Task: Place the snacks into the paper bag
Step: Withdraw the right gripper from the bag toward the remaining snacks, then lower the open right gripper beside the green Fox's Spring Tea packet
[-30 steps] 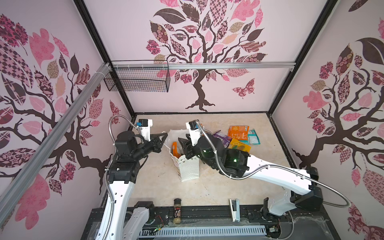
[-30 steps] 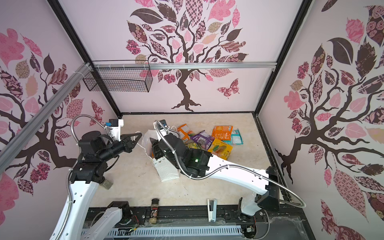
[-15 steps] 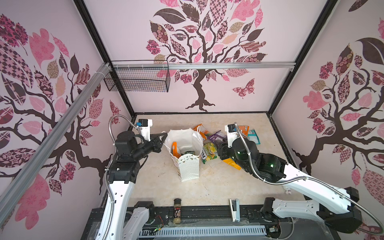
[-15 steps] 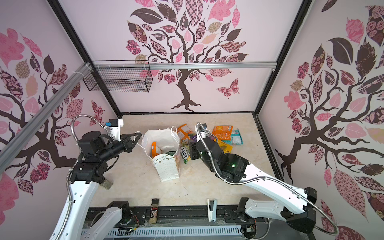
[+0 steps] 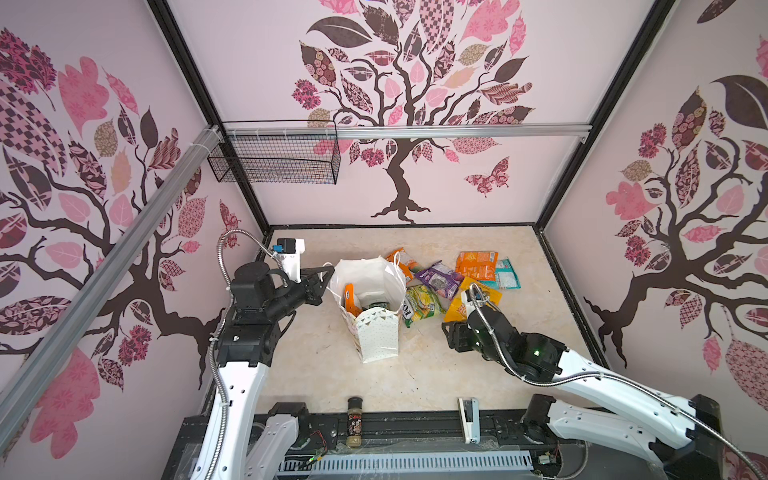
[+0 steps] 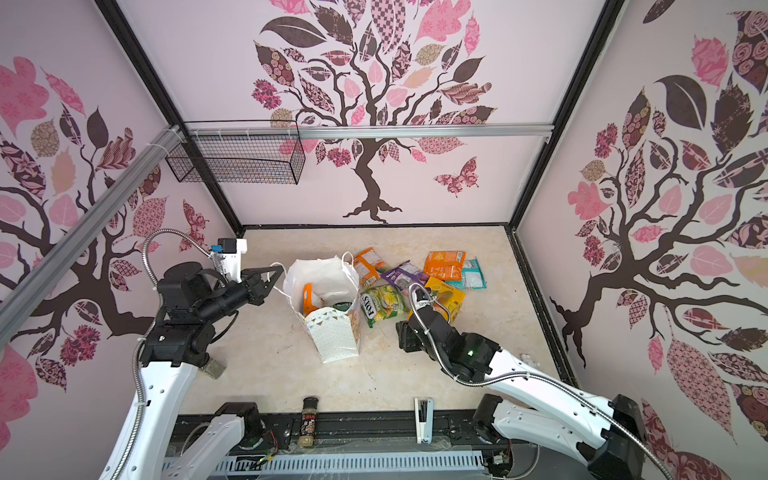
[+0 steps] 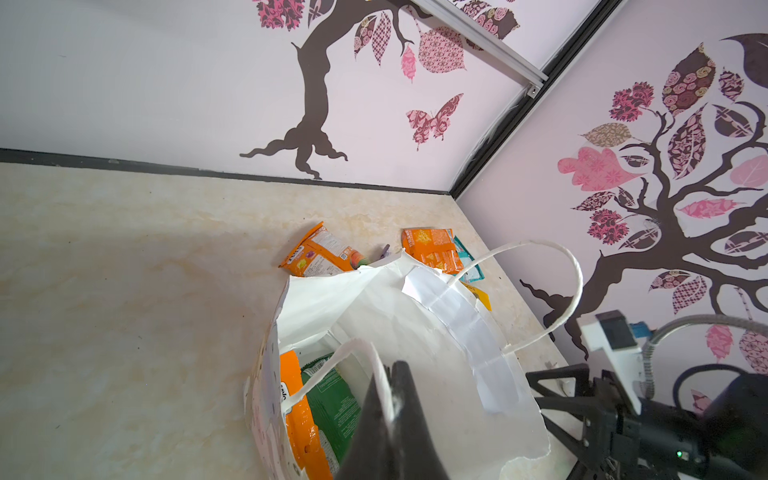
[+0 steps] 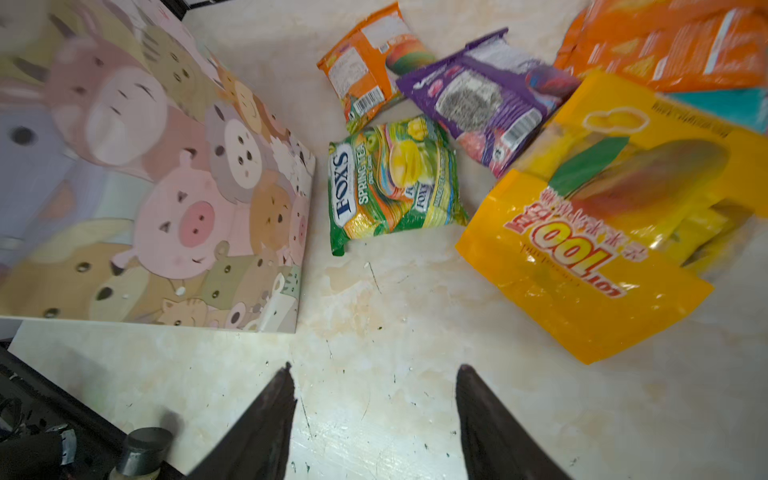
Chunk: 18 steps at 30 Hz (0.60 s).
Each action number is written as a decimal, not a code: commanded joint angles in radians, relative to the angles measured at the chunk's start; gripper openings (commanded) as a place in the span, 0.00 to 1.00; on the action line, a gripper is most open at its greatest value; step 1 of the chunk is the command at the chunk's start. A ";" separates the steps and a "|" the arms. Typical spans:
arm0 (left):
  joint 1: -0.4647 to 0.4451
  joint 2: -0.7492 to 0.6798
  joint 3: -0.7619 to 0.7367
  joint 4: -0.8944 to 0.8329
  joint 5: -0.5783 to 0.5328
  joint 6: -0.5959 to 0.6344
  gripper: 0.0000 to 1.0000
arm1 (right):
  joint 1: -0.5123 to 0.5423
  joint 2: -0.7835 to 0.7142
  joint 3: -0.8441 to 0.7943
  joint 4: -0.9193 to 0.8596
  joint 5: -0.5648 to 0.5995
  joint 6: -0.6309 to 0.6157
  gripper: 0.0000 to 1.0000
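"Since a second ago the right gripper [image 8: 376, 368] has swung off the bag's mouth. Its jaws now stand apart, wider than before, with nothing between them, over bare tabletop [image 8: 374, 299] just short of the pile."

"And the left gripper [image 7: 390, 376]?"

"Clenched on the left cord handle of the paper bag [image 5: 376, 338], exactly as before, holding the mouth wide."

"What's in?"

"Two show inside: an orange packet [image 5: 350, 297] standing on edge and a dark green packet [image 7: 332, 409] beside it. Anything beneath them is hidden."

"What's left?"

"Six lie outside, to the right of the bag. The green FOX'S packet [image 8: 390, 183] is just beside its wall. The yellow packet [image 8: 582, 249] is nearest the open jaws. Beyond those come the purple packet [image 8: 486, 99] and the small orange packet [image 8: 365, 62]. The large orange packet [image 5: 476, 265] and the teal packet [image 5: 505, 279] lie farthest back. Roughly a quarter done, I'd judge."

"How does the bag look?"

"Upright, mid-table. It's white with gold dots and triangle bunting in front and cartoon animals on one side. The rim is creased and ragged, and one cord handle loops free."
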 commanded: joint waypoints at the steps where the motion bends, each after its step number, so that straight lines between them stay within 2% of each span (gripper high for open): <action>1: -0.001 -0.013 -0.009 0.006 -0.012 0.019 0.04 | -0.006 -0.054 -0.096 0.170 -0.084 0.073 0.64; 5: -0.001 -0.005 -0.004 -0.003 -0.020 0.022 0.04 | -0.071 -0.014 -0.190 0.271 -0.169 0.091 0.66; 9: -0.001 0.005 -0.007 0.013 0.006 0.012 0.04 | -0.096 0.002 -0.258 0.401 -0.186 0.103 0.66; 11: -0.001 0.004 -0.004 -0.002 -0.009 0.018 0.04 | -0.123 0.022 -0.266 0.448 -0.232 0.121 0.66; 15: -0.001 -0.004 0.000 -0.006 -0.009 0.021 0.04 | -0.127 0.079 -0.300 0.602 -0.287 0.168 0.67; 18: -0.003 -0.006 -0.001 -0.018 -0.029 0.029 0.04 | -0.128 0.130 -0.301 0.653 -0.333 0.191 0.73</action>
